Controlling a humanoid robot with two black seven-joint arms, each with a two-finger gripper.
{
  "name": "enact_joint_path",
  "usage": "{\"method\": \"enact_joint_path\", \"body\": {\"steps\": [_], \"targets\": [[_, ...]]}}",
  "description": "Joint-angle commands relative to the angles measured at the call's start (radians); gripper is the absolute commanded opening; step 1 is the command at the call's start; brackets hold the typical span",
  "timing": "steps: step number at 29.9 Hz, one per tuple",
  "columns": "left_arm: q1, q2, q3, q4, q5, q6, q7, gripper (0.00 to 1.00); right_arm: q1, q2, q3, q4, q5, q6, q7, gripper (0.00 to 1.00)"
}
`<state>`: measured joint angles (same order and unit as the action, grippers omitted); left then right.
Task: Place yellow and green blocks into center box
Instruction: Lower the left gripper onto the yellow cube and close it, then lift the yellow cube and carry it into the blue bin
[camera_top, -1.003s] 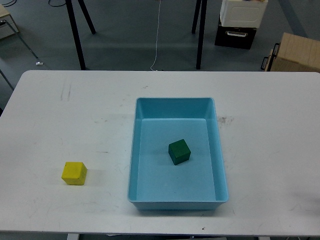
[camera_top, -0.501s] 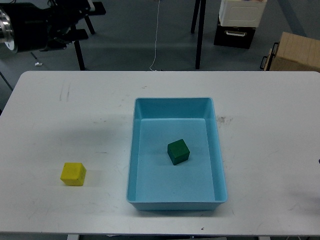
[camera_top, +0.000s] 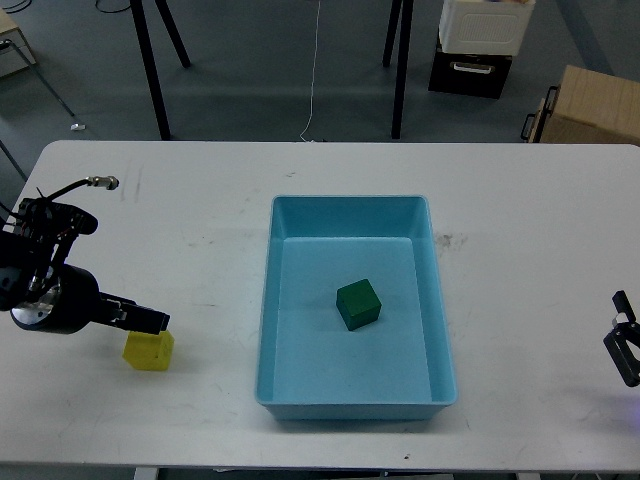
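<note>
**Left jaws at the yellow block, green already boxed**

Jaws of the left gripper (camera_top: 150, 321) are seen low over the yellow block (camera_top: 148, 351) near the desk's (camera_top: 200, 200) front-left corner; whether they are apart or clamped cannot be told, since their tips are dark and merge. The green block (camera_top: 359, 304) is seen lying inside the blue box (camera_top: 267, 300) at the desk's centre, so half the task is judged done. Only the edge of the right gripper (camera_top: 625, 350) is caught, cut off at the desk's right edge, its state unreadable.
</note>
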<state>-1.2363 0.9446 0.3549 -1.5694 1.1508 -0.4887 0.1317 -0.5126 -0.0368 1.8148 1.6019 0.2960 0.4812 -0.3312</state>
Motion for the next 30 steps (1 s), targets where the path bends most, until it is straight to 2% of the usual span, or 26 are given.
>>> {"method": "enact_joint_path", "body": {"steps": [1, 6, 15, 17, 20, 21, 23, 24, 25, 26, 27, 29, 30], "targets": [[0.081, -0.003, -0.072, 0.020, 0.003, 0.000, 0.000, 1.00, 0.017, -0.003, -0.014, -0.008, -0.002, 0.001, 0.000, 1.00], [0.159, -0.012, -0.140, 0.048, 0.033, 0.000, 0.009, 1.00, 0.022, -0.003, -0.014, -0.011, -0.002, 0.001, 0.000, 1.00], [0.218, -0.046, -0.152, 0.075, 0.046, 0.000, 0.016, 1.00, 0.016, -0.008, -0.012, -0.013, -0.002, 0.002, 0.000, 1.00], [0.230, -0.062, -0.166, 0.081, 0.056, 0.000, 0.025, 1.00, 0.013, -0.008, -0.012, -0.013, -0.002, 0.004, 0.000, 1.00], [0.262, -0.078, -0.198, 0.084, 0.084, 0.000, 0.065, 0.96, 0.008, -0.008, -0.009, -0.014, -0.002, 0.008, 0.000, 1.00], [0.267, -0.084, -0.205, 0.084, 0.099, 0.000, 0.077, 0.90, 0.006, -0.008, -0.008, -0.014, -0.002, 0.008, 0.000, 1.00], [0.268, -0.095, -0.208, 0.084, 0.142, 0.000, 0.097, 0.60, 0.005, -0.008, -0.003, -0.014, -0.002, 0.008, 0.000, 1.00], [0.268, -0.095, -0.206, 0.084, 0.161, 0.000, 0.108, 0.46, 0.005, -0.008, -0.002, -0.014, -0.002, 0.008, 0.000, 1.00], [0.268, -0.095, -0.208, 0.084, 0.176, 0.000, 0.117, 0.37, 0.003, -0.008, -0.002, -0.014, -0.002, 0.008, 0.000, 1.00], [0.271, -0.096, -0.206, 0.086, 0.184, 0.000, 0.121, 0.21, 0.002, -0.009, 0.000, -0.014, -0.002, 0.008, 0.000, 1.00], [0.276, -0.101, -0.209, 0.094, 0.185, 0.000, 0.126, 0.16, 0.000, -0.009, 0.000, -0.014, -0.002, 0.008, 0.000, 1.00], [0.285, -0.107, -0.211, 0.094, 0.188, 0.000, 0.128, 0.13, -0.003, -0.009, 0.001, -0.016, -0.002, 0.008, 0.000, 1.00], [0.284, -0.106, -0.212, 0.094, 0.188, 0.000, 0.126, 0.02, -0.003, -0.009, 0.003, -0.016, -0.002, 0.008, 0.000, 1.00]]}}
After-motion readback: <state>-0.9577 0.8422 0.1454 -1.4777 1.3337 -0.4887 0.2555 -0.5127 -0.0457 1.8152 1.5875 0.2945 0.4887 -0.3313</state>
